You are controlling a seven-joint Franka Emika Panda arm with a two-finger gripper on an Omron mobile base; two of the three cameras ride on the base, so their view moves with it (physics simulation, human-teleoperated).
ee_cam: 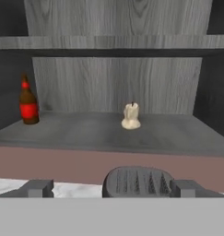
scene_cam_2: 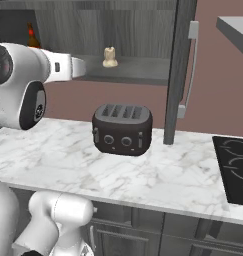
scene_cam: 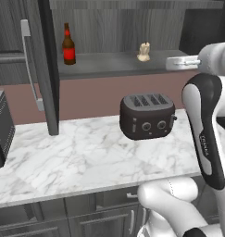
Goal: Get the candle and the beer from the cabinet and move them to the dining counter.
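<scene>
The candle [ee_cam: 131,116] is showing cream; the beer [scene_cam: 68,44] is showing dark brown glass with a red label and neck band. The cabinet [ee_cam: 118,73] is wearing grey wood grain — its shelf a darker grey. The desk [scene_cam: 86,155] is showing white marble, grey-veined — the toaster [scene_cam: 146,115] black.
</scene>
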